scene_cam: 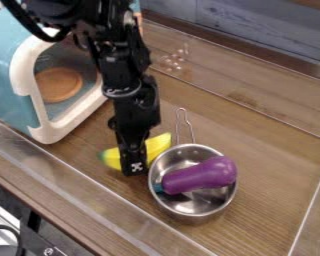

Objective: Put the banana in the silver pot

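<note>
The counter [256, 120] looks like brown wood-grain laminate, smooth with a faint sheen. The pot [190, 198] is bright polished metal, mirror-glossy inside, with a thin wire handle at its 12 o'clock. The eggplant [199, 176] in it is smooth glossy purple plastic. The banana [155, 141] is smooth yellow plastic. The pincer [132, 160] is matt black. The toy oven [23, 85] at 9 o'clock looks like glossy teal and cream plastic.

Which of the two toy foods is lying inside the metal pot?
The purple eggplant lies inside the silver pot. The yellow banana is outside it, on the wooden table beside the pot, under the tool.
</note>
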Motion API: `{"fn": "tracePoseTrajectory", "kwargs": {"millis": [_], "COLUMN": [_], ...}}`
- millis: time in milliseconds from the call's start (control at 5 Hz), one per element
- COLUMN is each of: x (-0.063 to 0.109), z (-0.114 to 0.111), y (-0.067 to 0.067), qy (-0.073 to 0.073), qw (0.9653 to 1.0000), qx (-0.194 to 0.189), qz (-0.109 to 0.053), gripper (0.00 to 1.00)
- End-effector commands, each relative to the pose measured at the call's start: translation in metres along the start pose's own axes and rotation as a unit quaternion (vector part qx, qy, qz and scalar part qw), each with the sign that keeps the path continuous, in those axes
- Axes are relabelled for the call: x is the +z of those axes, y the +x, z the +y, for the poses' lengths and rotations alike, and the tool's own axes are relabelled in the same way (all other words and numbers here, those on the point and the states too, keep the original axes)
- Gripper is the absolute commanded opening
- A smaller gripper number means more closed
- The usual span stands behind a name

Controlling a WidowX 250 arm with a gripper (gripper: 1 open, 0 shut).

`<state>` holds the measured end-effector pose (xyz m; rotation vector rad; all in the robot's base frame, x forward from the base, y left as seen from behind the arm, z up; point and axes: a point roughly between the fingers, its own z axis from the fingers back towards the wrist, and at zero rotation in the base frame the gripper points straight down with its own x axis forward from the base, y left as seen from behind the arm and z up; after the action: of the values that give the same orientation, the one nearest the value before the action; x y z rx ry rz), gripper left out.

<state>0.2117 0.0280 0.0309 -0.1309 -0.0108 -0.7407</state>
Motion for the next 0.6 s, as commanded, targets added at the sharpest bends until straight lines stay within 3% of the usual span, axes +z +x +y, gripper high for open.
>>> {"fn": "tracePoseTrajectory", "kwargs": {"millis": [0, 400], "x": [0.02, 0.04], "z": [-0.002, -0.011], "y": [0.002, 0.006], "qy": [0.002, -0.005], "qw": [0.9999, 0.9993], "qx": [-0.01, -0.037], "qz": [-0.006, 0.002], "gripper": [0.0, 0.0]}}
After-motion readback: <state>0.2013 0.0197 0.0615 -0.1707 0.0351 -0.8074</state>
